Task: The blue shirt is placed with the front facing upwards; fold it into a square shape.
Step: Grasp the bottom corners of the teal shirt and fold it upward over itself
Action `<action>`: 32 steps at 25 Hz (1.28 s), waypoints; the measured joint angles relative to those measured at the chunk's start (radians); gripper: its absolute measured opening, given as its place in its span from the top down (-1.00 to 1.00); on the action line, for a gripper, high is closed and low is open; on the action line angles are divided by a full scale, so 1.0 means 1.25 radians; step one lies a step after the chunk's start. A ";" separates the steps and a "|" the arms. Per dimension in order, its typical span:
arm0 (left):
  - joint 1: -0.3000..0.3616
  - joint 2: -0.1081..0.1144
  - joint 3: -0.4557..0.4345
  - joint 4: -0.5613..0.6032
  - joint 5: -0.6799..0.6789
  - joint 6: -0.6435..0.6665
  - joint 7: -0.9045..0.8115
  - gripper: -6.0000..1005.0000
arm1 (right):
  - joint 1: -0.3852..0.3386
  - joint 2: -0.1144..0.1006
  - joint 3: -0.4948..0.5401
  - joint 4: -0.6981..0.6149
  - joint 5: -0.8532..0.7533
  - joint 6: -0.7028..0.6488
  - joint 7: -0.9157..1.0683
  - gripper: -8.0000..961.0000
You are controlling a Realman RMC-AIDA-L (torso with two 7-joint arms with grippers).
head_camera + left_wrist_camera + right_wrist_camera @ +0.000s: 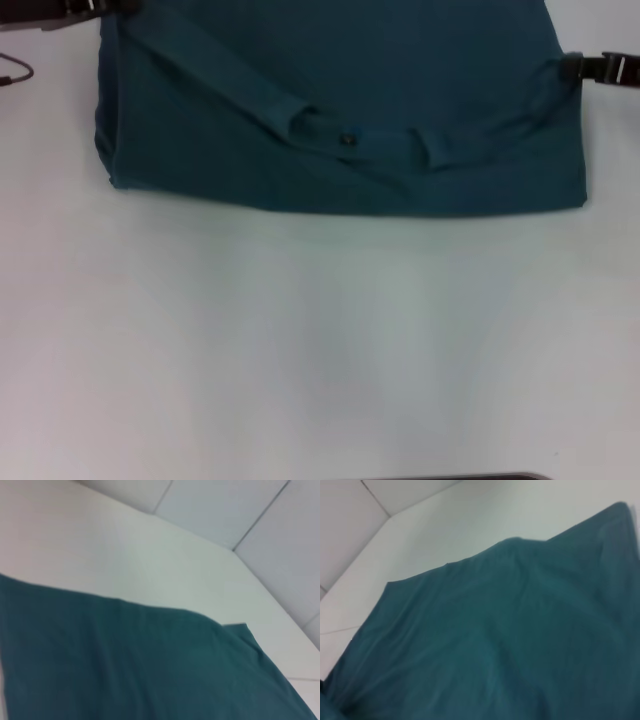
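Cloth of the blue shirt (340,100) looks soft and light; I would take its side edges, between left end effector (85,8) and right end effector (600,68), whose grip I cannot tell.

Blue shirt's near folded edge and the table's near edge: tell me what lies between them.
Nothing: in the head view only bare table lies nearer than the blue shirt.

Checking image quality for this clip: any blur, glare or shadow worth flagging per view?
Head view: soft focus, the blue shirt cropped at the top, faint shadow along its near edge on the table. Left wrist view: shirt blurred. Right wrist view: blurred too, folds smeared.
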 joint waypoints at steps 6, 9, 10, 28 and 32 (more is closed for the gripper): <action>-0.020 -0.004 0.000 0.006 -0.004 -0.038 0.002 0.99 | 0.026 0.001 -0.011 0.000 0.001 -0.051 -0.001 0.87; -0.028 -0.005 0.000 0.007 -0.006 -0.057 0.000 0.99 | 0.037 0.000 -0.033 0.000 0.000 -0.066 0.004 0.87; -0.030 -0.005 0.000 0.007 -0.008 -0.063 -0.001 0.99 | 0.040 -0.001 -0.039 0.000 0.000 -0.066 0.005 0.87; -0.078 0.002 0.008 0.012 -0.022 -0.130 -0.003 0.99 | 0.076 -0.018 -0.081 0.047 0.002 -0.076 0.059 0.87; -0.078 -0.001 0.008 0.015 -0.022 -0.144 -0.004 0.99 | 0.082 -0.021 -0.093 0.046 0.002 -0.089 0.065 0.87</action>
